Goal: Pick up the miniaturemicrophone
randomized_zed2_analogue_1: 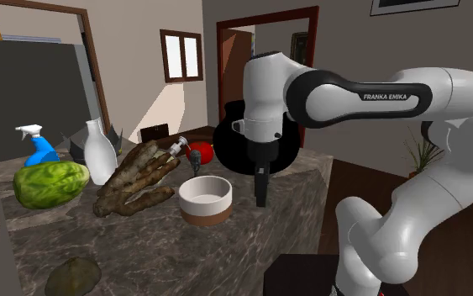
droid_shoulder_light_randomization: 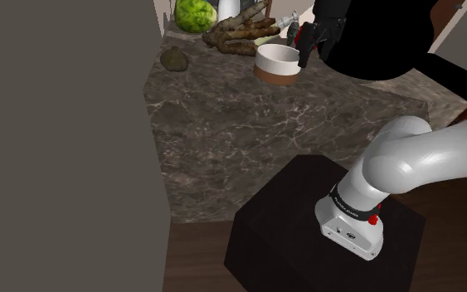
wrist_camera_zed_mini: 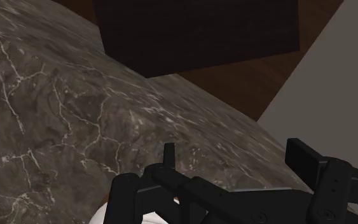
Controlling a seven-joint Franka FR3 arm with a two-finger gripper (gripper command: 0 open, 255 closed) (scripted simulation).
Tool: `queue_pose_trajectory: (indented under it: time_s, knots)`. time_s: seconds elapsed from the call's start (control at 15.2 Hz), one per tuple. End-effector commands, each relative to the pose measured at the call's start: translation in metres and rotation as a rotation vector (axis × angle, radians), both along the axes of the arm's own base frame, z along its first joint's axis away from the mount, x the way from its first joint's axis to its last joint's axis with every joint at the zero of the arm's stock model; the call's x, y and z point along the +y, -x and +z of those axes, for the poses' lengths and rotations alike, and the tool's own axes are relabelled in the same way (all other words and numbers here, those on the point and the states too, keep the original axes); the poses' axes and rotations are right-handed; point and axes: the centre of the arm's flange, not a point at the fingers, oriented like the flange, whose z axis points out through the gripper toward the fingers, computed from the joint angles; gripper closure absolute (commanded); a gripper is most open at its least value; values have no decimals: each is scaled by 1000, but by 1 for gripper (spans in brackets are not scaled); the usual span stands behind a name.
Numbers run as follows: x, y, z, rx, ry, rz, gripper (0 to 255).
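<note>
Tool point(randomized_zed2_analogue_1: 262, 200) hangs point-down over the marble table point(randomized_zed2_analogue_1: 155, 252), just beside the white-and-brown bowl point(randomized_zed2_analogue_1: 205, 200), on the second exterior view's right of it. Cannot tell if the tool is spread or pressed together; it holds nothing. Miniature microphone point(randomized_zed2_analogue_1: 192, 154), dark grey head, silver handle, lies on the table behind the bowl, next to the brown knobbly root point(randomized_zed2_analogue_1: 138, 181), apart from the tool.

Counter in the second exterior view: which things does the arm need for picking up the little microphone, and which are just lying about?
For the job: microphone; gripper.

Just lying about: bowl; lettuce; spray bottle; white vase; knobbly root; greenish lump.
</note>
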Motion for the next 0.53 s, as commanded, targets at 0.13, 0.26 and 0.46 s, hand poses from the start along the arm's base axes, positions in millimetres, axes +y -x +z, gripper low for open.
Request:
queue_pose_trajectory:
  time_s: [0.13, 0.26, 0.46]
  knots:
    - [-17, -19, 1, -7, 0, -25, 0]
    - [-35, -38, 2, -13, 1, -51, 0]
    - [-62, -65, 4, -23, 2, -89, 0]
